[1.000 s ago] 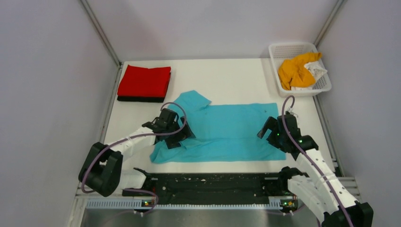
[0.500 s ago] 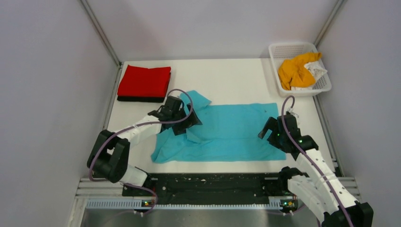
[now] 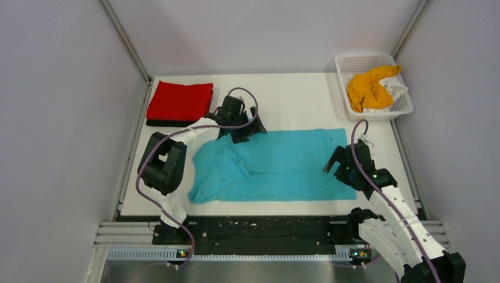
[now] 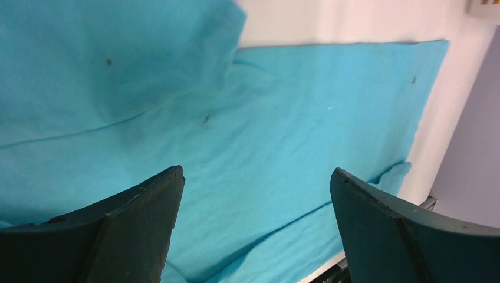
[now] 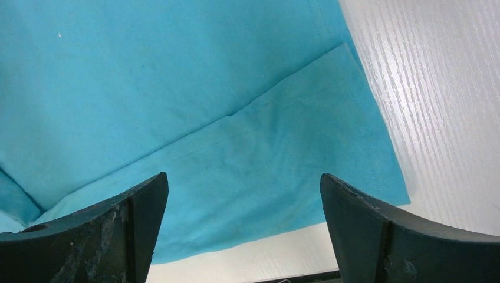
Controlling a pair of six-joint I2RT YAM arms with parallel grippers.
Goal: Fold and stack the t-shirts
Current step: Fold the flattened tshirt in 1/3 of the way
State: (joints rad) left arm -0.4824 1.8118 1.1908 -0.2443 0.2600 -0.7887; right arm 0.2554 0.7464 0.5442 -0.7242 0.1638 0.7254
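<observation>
White table (image 3: 295,97) bears a turquoise shirt (image 3: 289,162), left end rumpled. Our left gripper (image 4: 256,171) gapes above its far edge; our right gripper (image 5: 243,177) gapes over its near right corner.

five t-shirts (image 3: 283,162) (image 3: 180,100) (image 3: 174,123) (image 3: 365,88) (image 3: 396,88), one basket (image 3: 354,58), two arms (image 3: 171,154) (image 3: 392,206)

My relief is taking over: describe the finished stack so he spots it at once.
On the white table, look to the far left corner. A red t-shirt lies there folded square on a black shirt, the only neat pile: the turquoise shirt is spread out mid-table, the orange shirt crumpled in the basket.
</observation>
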